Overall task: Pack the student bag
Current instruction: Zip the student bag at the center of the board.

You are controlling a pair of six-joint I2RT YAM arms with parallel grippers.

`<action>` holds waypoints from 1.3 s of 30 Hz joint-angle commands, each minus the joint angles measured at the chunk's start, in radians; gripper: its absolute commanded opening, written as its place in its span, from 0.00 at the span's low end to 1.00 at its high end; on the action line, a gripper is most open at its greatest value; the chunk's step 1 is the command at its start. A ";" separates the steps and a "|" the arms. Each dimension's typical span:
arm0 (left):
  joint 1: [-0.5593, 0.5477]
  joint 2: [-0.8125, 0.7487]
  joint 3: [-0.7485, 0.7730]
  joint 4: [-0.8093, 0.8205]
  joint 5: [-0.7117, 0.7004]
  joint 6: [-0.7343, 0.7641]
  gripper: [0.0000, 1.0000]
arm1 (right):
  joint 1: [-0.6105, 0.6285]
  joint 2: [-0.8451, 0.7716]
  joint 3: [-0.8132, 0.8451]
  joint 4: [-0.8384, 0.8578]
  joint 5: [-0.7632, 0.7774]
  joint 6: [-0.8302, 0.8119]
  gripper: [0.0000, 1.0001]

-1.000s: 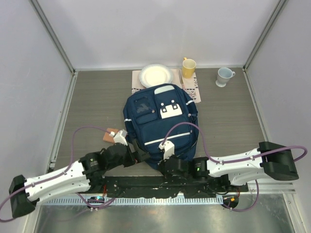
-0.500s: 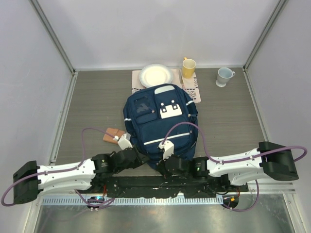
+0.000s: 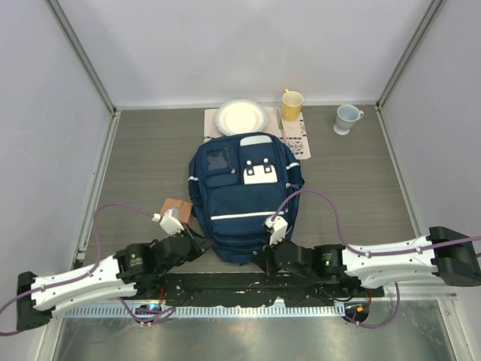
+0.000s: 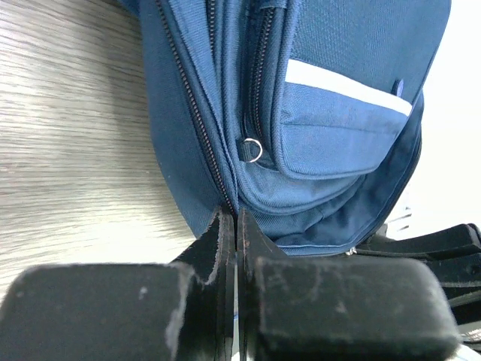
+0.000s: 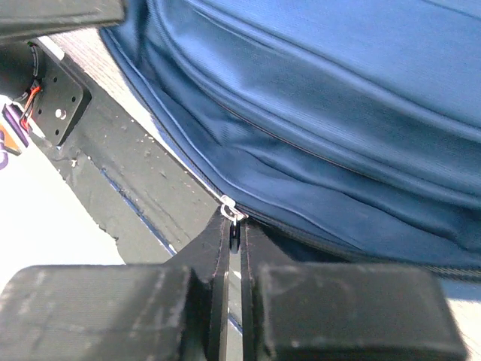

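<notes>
Student bag (image 3: 244, 199), near edge at both jaws, left shut on zip seam (image 4: 214, 173), right pinching zip pull (image 5: 231, 210).

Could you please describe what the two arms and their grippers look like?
The left arm and right arm are white shells with black joints, each trailed by a looping purple cable. A small white block sits at each wrist. The left gripper and right gripper have matte black, scuffed fingers narrowing to thin tips.
</notes>
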 commanded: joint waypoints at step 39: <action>0.294 0.331 0.427 0.071 0.472 0.865 0.89 | -0.149 -0.145 -0.058 -0.269 0.143 0.112 0.01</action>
